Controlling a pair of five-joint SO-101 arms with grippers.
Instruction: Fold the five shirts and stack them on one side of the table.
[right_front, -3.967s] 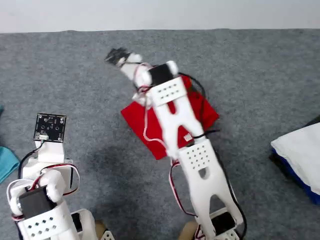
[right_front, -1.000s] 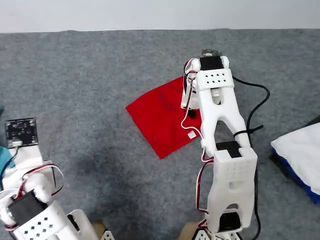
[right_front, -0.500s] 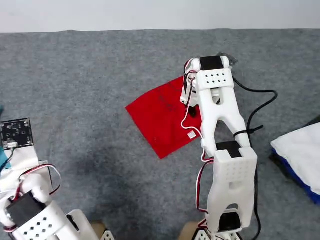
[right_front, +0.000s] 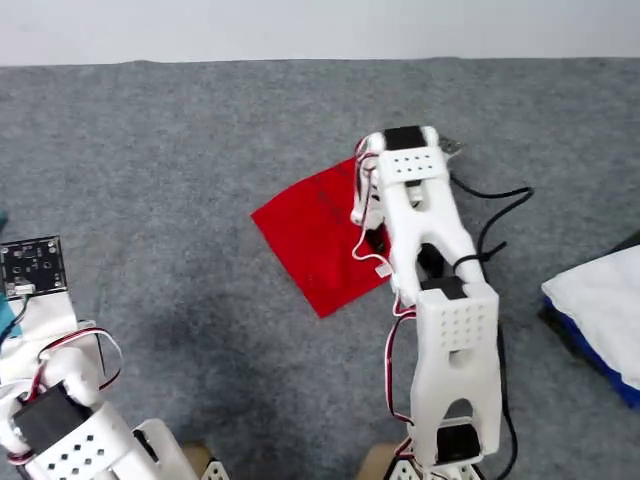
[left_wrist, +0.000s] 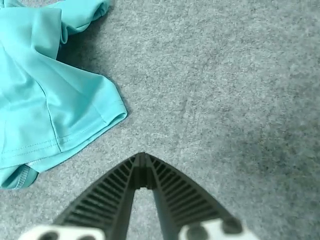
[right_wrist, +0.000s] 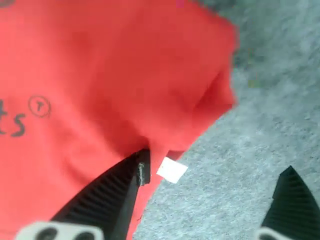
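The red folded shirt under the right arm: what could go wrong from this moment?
1. The open right gripper has one finger at the edge of the red folded shirt, the other over the grey carpeted table. Closing may catch only the top layer or the small white tag, so lifting could undo the fold.
2. The unfolded teal shirt lies near the shut left gripper; a low sweep could drag it.

The left claw (left_wrist: 143, 159) hangs over the grey, felt-like bench (left_wrist: 225, 75), its two dark ribbed fingers (left_wrist: 172, 192) pressed together at the tips with nothing between them. It is hard to tell whether the tips touch the surface. Just beside the claw lies a teal shirt (left_wrist: 45, 100), loosely rumpled, its stitched hem edge turned toward the claw and one fold bunched farther off.
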